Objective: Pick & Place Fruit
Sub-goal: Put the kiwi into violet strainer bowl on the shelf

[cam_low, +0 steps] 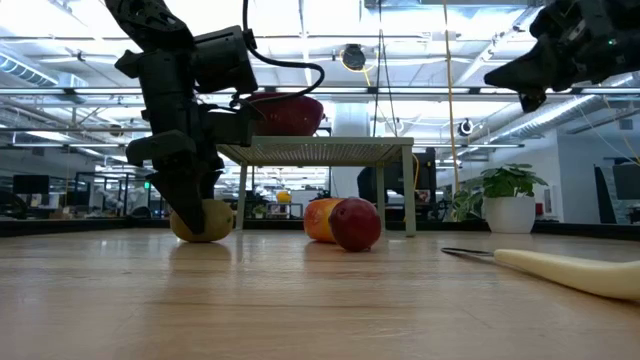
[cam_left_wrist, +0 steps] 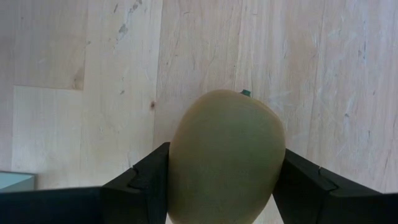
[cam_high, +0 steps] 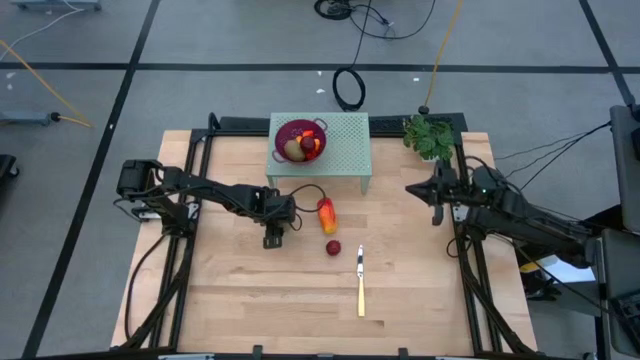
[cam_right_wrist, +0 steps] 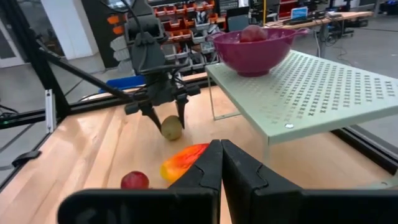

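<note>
A brown-green oval fruit [cam_left_wrist: 227, 149] lies on the wooden table, left of the middle, with my left gripper [cam_high: 273, 238] shut on it from above. Just to its right a red-orange-yellow oblong fruit [cam_high: 326, 212] and a dark red ball [cam_high: 333, 247] lie on the board. A purple colander bowl [cam_high: 299, 139] with fruit inside stands on a green perforated stand [cam_high: 345, 150] at the far side. My right gripper [cam_high: 412, 188] hovers shut and empty, high over the table's right part. My left gripper pinches the brown-green fruit by its two opposite sides [cam_left_wrist: 180, 168], one dark finger [cam_left_wrist: 146, 183] on each. The fingers come from above, slanting steeply down. The fruit's underside [cam_low: 203, 236] rests on the table.
A yellow-handled knife [cam_high: 360, 282] lies toward the near edge, right of the middle. A potted plant [cam_high: 430, 137] stands at the far right corner. A black frame runs along the table's left and right sides. Bare board spreads across the near half.
</note>
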Controlling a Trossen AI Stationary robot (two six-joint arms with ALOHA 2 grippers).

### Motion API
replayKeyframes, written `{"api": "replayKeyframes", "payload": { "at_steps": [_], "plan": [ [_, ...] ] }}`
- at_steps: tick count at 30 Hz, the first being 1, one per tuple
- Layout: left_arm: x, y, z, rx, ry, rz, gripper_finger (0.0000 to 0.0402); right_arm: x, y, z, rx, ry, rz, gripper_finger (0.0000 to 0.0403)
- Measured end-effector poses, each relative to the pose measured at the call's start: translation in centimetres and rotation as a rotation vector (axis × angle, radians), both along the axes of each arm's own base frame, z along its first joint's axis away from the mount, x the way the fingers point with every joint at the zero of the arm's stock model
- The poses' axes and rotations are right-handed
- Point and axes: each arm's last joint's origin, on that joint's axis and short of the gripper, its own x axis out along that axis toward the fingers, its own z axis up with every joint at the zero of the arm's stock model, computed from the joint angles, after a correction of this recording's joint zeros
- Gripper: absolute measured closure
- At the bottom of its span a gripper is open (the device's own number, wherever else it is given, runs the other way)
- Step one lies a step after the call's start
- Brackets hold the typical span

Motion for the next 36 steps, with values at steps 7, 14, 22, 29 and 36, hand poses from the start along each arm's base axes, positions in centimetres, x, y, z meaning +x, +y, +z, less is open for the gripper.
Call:
{"api": "replayKeyframes", "payload": {
  "at_steps": [7,14,22,29,36],
  "plan": [
    [0.0,0.0,0.0,0.001,0.001,-0.003,0.0186,-0.7,0.2,-0.8,0.020,0.070,-0.027,0.0403],
    [0.0,0.0,0.0,0.014,0.002,0.003,0.0186,-1.0,0.4,-1.2,0.016,0.105,-0.024,0.0403],
    [0.0,0.1,0.1,0.005,0.005,0.043,0.0186,-1.2,0.5,-2.9,-0.006,0.089,-0.023,0.0403],
    [1.2,0.1,2.7,-0.003,0.026,0.068,0.0186,-1.6,0.6,-3.4,-0.004,0.048,-0.048,0.0403],
    [2.1,0.0,6.4,-0.008,0.066,0.073,0.0186,-1.6,0.6,-3.5,-0.008,0.054,-0.048,0.0403]
  ]
}}
